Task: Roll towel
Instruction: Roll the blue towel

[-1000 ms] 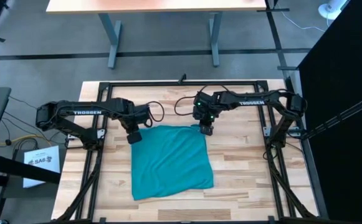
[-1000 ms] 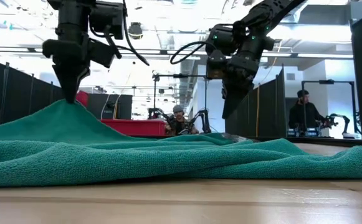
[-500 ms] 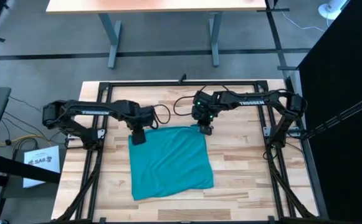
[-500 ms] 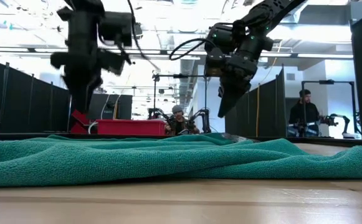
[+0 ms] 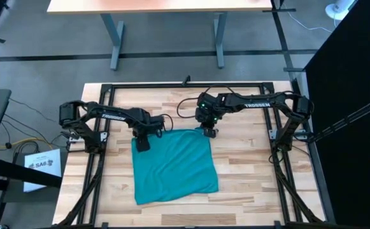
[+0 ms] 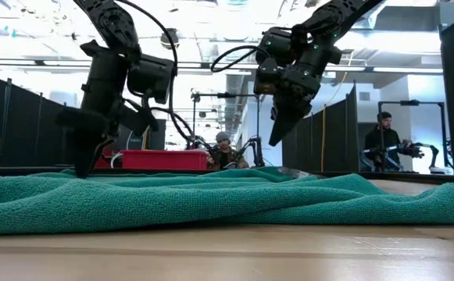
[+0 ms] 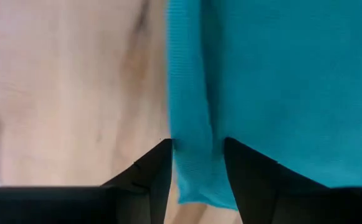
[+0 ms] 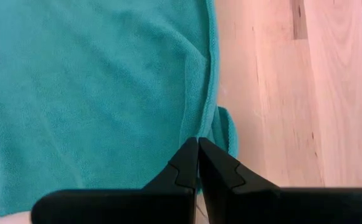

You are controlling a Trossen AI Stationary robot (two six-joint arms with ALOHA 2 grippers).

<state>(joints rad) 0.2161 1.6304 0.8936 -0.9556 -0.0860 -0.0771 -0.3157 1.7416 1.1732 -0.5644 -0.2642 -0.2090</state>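
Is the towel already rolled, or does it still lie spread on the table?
Spread. The towel lies flat with soft wrinkles, no roll visible. Both tools sit at its far corners.

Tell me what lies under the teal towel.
The towel lies spread flat on the wooden table, whose planks show all around it. Whatever else might sit beneath is covered; no bulge shows. The left gripper and right gripper are at its far corners.

I saw the towel [image 5: 174,165] covering the middle of the bench [image 5: 248,184], with bare wood on both sides and along the near edge where a gripper could pass. The left gripper [image 5: 142,144] and right gripper [image 5: 209,132] crowded its two far corners, and the black frame rail [image 5: 197,85] bounded the far side.
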